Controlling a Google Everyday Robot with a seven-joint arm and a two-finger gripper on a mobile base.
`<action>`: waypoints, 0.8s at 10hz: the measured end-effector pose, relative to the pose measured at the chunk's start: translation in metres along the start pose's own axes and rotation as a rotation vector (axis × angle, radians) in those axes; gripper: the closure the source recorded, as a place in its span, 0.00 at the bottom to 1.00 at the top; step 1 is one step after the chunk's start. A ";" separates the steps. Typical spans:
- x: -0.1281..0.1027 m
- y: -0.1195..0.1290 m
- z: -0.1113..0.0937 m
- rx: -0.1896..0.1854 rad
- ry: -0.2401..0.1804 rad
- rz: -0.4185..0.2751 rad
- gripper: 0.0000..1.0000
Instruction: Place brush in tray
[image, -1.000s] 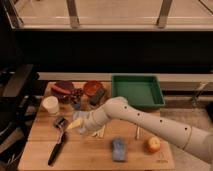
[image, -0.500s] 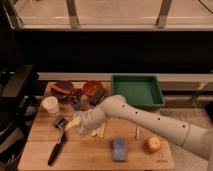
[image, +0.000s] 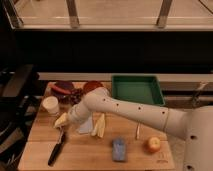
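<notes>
The brush (image: 56, 149) lies on the wooden table (image: 90, 159) at the front left, its black handle pointing toward the front edge and its head end up near a pale object (image: 60, 120). My gripper (image: 69, 120) is at the end of the white arm, low over the table, right beside the brush's head end. The arm hides most of the gripper. The green tray (image: 137, 91) stands at the back right of the table, apart from the gripper, with nothing visible in it.
A white cup (image: 50, 105) stands left of the gripper. Red-brown bowls (image: 92, 86) and dark food sit at the back. Pale yellow pieces (image: 99, 125), a thin fork (image: 137, 131), a blue sponge (image: 119, 149) and an orange-red fruit (image: 153, 145) lie on the table.
The arm's end has shifted slightly left and closer to the brush's head end. The brush has not moved.
</notes>
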 end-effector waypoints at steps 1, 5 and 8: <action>0.003 0.001 0.001 -0.006 0.005 -0.007 0.38; 0.006 0.008 0.017 -0.013 0.009 -0.027 0.38; 0.004 0.013 0.029 -0.008 -0.001 -0.024 0.38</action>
